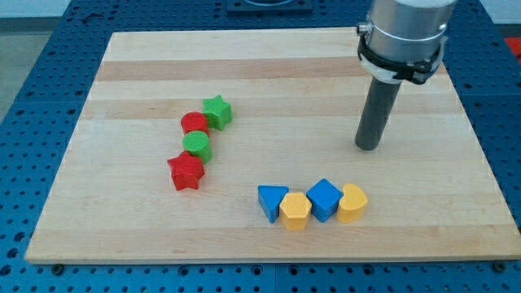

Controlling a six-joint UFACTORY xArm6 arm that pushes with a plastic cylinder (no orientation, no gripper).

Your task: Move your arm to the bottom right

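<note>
My tip (368, 147) rests on the wooden board (269, 81) at the view's right, a little above the middle height. It touches no block. Below it, toward the view's bottom, lies a row of blocks: a blue triangle (271, 201), a yellow hexagon (295, 211), a blue cube (324, 199) and a yellow rounded block (352, 203). The yellow rounded block is the nearest to my tip, a short way below it. At the view's left of centre is a cluster: a green star (216, 111), a red cylinder (194, 124), a green cylinder (197, 146) and a red star (186, 172).
The board's right edge (480, 155) runs a little to the right of my tip. A blue perforated table (32, 73) surrounds the board. The arm's grey body (404, 37) hangs above the board's upper right.
</note>
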